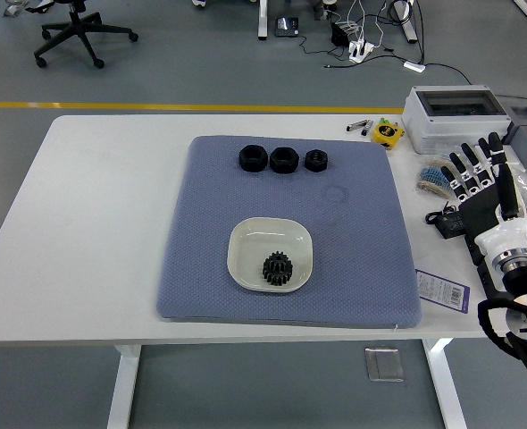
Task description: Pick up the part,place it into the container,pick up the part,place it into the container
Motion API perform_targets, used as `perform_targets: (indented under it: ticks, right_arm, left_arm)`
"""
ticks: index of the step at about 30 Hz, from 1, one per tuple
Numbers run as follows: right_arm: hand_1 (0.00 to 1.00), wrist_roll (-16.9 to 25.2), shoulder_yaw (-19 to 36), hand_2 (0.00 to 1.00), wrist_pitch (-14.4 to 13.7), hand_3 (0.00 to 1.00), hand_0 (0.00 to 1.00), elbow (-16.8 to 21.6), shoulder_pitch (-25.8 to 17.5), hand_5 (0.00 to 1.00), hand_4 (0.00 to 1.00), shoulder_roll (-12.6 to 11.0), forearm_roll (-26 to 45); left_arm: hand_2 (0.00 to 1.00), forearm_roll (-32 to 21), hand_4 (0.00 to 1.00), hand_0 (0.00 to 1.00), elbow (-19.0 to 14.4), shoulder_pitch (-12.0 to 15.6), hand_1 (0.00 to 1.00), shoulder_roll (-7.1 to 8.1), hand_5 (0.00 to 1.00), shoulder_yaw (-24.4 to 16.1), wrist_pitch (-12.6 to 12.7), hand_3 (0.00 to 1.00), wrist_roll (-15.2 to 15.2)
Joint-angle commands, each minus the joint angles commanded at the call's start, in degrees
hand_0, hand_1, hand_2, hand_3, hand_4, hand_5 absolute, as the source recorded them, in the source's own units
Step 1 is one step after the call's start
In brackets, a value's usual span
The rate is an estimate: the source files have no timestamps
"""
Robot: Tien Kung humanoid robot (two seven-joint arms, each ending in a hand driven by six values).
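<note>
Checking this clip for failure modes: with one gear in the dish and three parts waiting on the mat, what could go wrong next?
1. The three black nuts sit close together in a row, so fingers closing on one may knock its neighbour.
2. The gear fills the near right of the shallow dish; a part dropped on it could bounce out.
3. The right hand hangs open over cables and clutter at the table's right edge and might snag them on its way in.

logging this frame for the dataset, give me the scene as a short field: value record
surface: white table with a blue-grey textured mat
container: shallow white square dish on the mat's near half
in container: one black toothed gear
parts outside: three black ring-shaped nuts in a row near the mat's far edge
right hand: off the mat at the table's right side, fingers spread, holding nothing
left hand: not in view
clutter: grey plastic box, far right
</note>
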Motion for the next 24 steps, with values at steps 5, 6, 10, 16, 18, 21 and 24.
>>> perform_targets:
  ticks: [5, 6, 10, 16, 18, 21, 24]
  right_arm:
    - [0.856, -0.3, 1.3, 0.879, 0.0, 0.941, 0.873, -0.2, -1.3, 0.246, 0.897, 0.9, -0.1]
    - [0.856, -0.3, 1.4, 0.879, -0.1, 0.941, 0.873, -0.3, -1.4, 0.246, 0.897, 1.0, 0.1]
    - [0.856, -0.3, 1.9, 0.879, -0.5, 0.941, 0.873, -0.5, -1.9, 0.246, 0.897, 1.2, 0.8]
    - [0.844, -0.2, 2.0, 0.870, -0.9, 0.934, 0.857, -0.6, -2.0, 0.192, 0.848, 1.3, 1.3]
    - [0.840, -0.2, 2.1, 0.868, -1.0, 0.931, 0.852, -0.6, -1.9, 0.175, 0.818, 1.3, 1.2]
    - [0.840, -0.3, 2.0, 0.868, -1.4, 0.931, 0.852, -0.6, -1.8, 0.175, 0.818, 1.3, 1.2]
    - [0.838, -0.4, 1.9, 0.866, -1.6, 0.930, 0.843, -0.7, -1.8, 0.167, 0.810, 1.2, 1.3]
  left_arm:
    - [0.864, -0.1, 0.580, 0.875, 0.0, 0.0, 0.841, 0.00, 0.737, 0.0, 0.0, 0.629, -0.2]
    - [0.864, -0.1, 0.580, 0.875, 0.0, -0.1, 0.841, 0.00, 0.737, 0.0, 0.0, 0.629, -0.2]
    - [0.864, -0.1, 0.580, 0.875, 0.0, 0.0, 0.841, 0.00, 0.737, -0.1, 0.0, 0.629, -0.2]
    - [0.864, -0.1, 0.579, 0.874, 0.0, 0.1, 0.840, 0.00, 0.739, 0.0, 0.0, 0.628, -0.1]
    - [0.864, -0.1, 0.579, 0.874, 0.0, 0.0, 0.839, 0.00, 0.741, 0.0, 0.0, 0.628, -0.2]
    - [0.864, 0.0, 0.579, 0.874, 0.0, 0.0, 0.839, 0.00, 0.741, -0.1, 0.0, 0.628, -0.2]
    - [0.864, -0.3, 0.580, 0.874, 0.0, 0.0, 0.838, 0.00, 0.743, -0.1, 0.0, 0.627, -0.2]
